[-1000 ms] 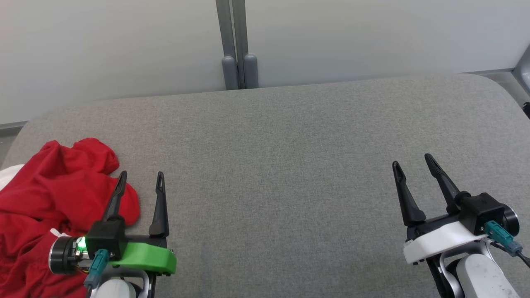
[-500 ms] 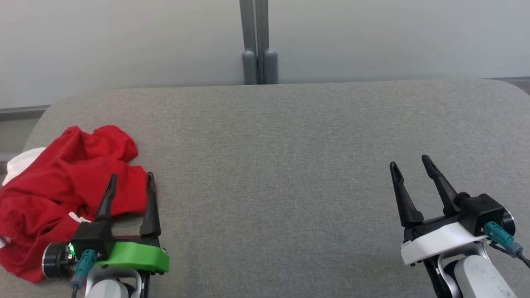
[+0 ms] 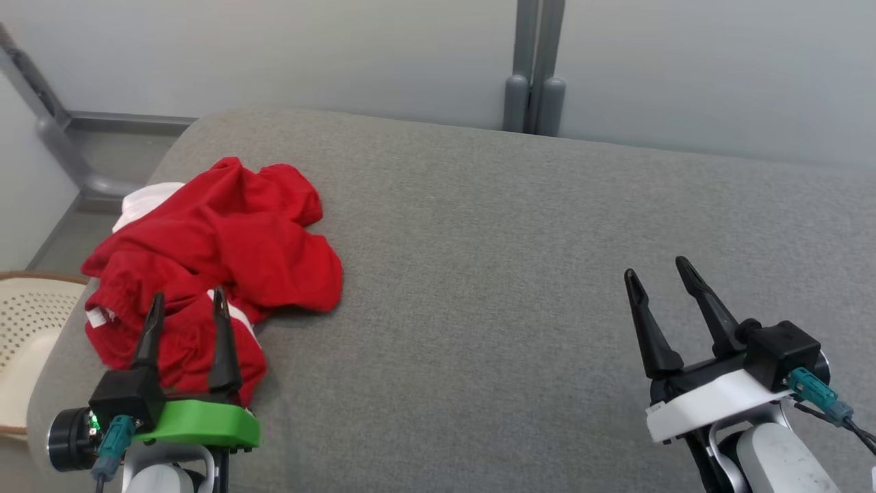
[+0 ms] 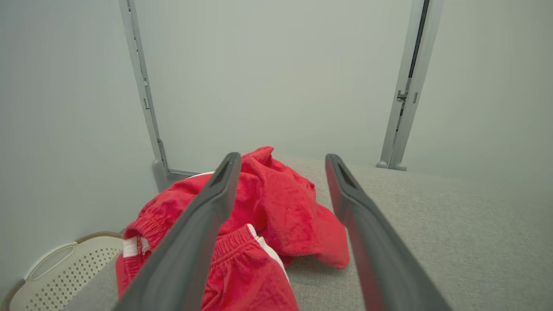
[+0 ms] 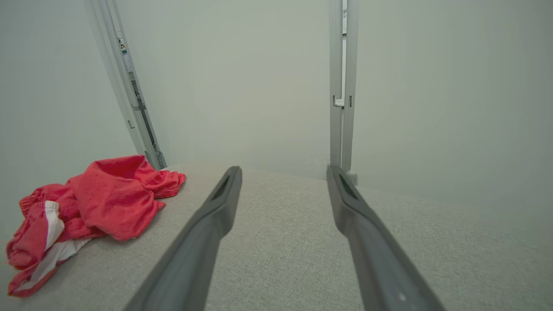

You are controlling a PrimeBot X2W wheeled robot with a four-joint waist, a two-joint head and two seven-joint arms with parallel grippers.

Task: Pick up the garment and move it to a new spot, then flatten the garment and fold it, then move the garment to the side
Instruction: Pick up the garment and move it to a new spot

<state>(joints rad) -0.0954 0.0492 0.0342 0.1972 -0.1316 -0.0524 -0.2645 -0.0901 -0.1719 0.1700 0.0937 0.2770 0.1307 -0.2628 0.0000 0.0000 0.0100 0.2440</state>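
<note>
- The garment (image 3: 226, 233) — red with white trim — lies crumpled at the counter's (image 3: 513, 239) left end, near a pale basket (image 3: 27, 322) past the edge.
- The left gripper (image 3: 188, 294): fingers (image 4: 203, 224) spread apart, empty, tips over the garment's near part.
- The right gripper (image 3: 655, 267): also spread and empty — over bare counter, well apart from the garment.

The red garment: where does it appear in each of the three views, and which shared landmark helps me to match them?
Head view: red garment, crumpled, at the left.
Left wrist view: red garment, lower centre-left.
Right wrist view: red garment, at the lower left.
Shared landmark: grey double post at the wall; it stands to the right of the red garment in every view.
</note>
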